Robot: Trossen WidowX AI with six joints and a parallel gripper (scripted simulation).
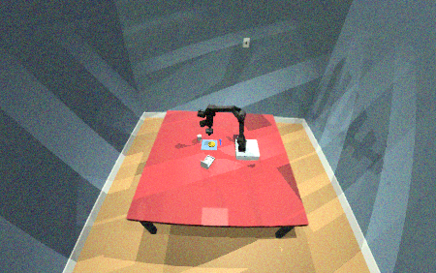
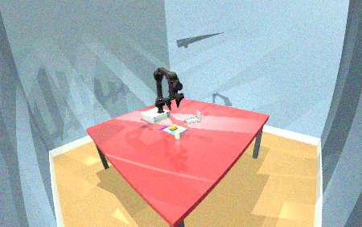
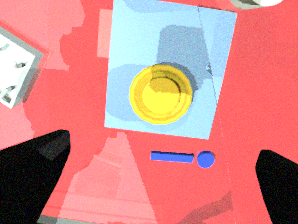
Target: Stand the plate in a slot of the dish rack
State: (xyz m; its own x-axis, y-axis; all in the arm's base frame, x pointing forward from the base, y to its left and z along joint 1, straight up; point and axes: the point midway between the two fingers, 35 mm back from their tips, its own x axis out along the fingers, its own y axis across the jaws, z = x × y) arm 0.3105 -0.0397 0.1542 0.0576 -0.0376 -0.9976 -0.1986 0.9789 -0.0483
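Gripper (image 1: 209, 132) (image 2: 174, 106) (image 3: 164, 149) wide open above table (image 1: 218, 189) (image 2: 173, 157) (image 3: 265, 100), nothing held. Yellow plate (image 1: 211, 144) (image 2: 173, 127) (image 3: 160, 94) lies flat on light-blue mat (image 1: 205, 147) (image 2: 182, 130) (image 3: 135, 45). Blue utensil (image 1: 220, 142) (image 2: 163, 128) (image 3: 172, 157) beside mat. White dish rack (image 1: 207, 162) (image 2: 192, 120) (image 3: 15, 70) stands near, apart from plate.

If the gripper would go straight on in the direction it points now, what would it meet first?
Probably the red table, near the blue spoon: the open gripper points down there. Depth is unclear, so it might touch the spoon or the yellow plate first.
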